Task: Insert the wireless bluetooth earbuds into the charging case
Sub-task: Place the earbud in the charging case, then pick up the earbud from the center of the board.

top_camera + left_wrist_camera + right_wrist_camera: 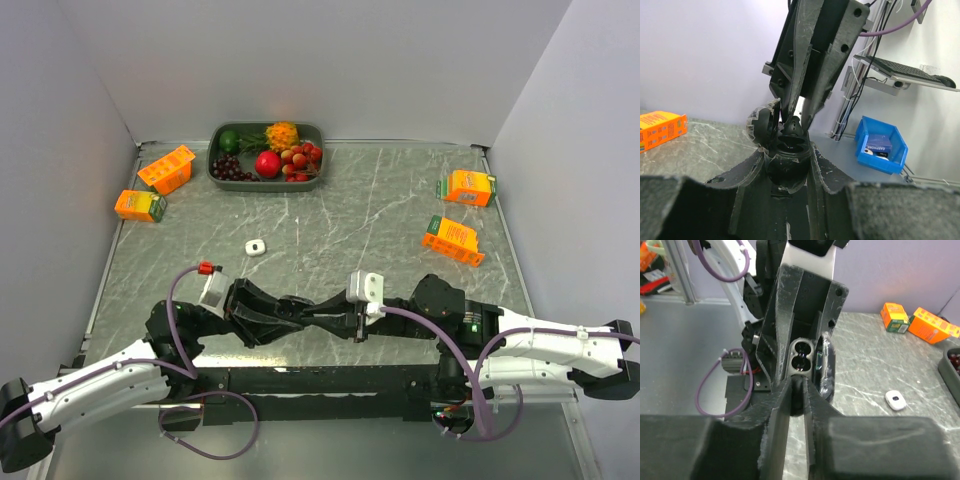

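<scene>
The black charging case (786, 172) sits upright between the fingers of my left gripper (787, 152), which is shut on it. Its lid (761, 125) is swung open to the back. Both wells (802, 356) face the right wrist camera. My right gripper (801, 382) is shut on a black earbud (799, 392), held right at the case's mouth. In the left wrist view the right gripper (796, 119) comes down from above with that earbud (792, 129) over the opening. The two grippers meet near the table's front (308, 313). A small white square object lies loose on the table.
A green tray (215, 172) of fruit stands at the back. Orange cartons lie at the left (166, 168) (140, 205) and at the right (468, 186) (452, 238). A blue bin (881, 145) sits beyond the table edge.
</scene>
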`<state>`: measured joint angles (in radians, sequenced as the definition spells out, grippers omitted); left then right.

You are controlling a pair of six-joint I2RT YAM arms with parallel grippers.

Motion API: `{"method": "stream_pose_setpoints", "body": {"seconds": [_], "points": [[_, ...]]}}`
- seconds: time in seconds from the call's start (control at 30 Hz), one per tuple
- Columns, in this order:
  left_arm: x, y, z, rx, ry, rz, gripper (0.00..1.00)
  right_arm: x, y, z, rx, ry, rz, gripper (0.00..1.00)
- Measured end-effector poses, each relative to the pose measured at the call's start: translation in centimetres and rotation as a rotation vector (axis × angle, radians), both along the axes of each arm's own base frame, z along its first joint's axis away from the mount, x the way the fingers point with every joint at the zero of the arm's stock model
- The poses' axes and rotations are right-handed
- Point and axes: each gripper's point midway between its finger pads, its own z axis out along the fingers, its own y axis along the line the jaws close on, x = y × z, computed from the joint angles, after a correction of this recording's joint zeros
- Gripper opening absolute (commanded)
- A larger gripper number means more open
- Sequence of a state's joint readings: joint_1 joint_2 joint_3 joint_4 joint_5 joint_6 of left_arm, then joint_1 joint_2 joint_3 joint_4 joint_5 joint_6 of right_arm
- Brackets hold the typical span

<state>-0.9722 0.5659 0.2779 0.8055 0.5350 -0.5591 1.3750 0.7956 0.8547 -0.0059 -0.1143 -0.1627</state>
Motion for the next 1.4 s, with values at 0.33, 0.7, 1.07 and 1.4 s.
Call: {"method": "stream_pose_setpoints", "body": {"seconds": [0.33,0.7,1.07,1.4], "points": [[0.6,0.2,0.3,-0.014,-0.001,0.043,0.01,0.1,-0.2,-0.1,-0.004,0.013,-0.015,0.45],[2.0,1.6,0.6,-0.045,-0.019,0.171,0.01,1.6,-5.2,3.4,0.126,0.047,-0.158,0.51],[3.9,0.8,-4.6,0.145,0.033,0.246,0.01,13.1,-9.4,-9.3,-0.111,0.472,-0.726,0.40],[4.9,1.5,-5.1,0.161,0.063,0.321,0.01,13.0,-11.3,-26.1,-0.522,0.873,-0.843,0.23]]}}
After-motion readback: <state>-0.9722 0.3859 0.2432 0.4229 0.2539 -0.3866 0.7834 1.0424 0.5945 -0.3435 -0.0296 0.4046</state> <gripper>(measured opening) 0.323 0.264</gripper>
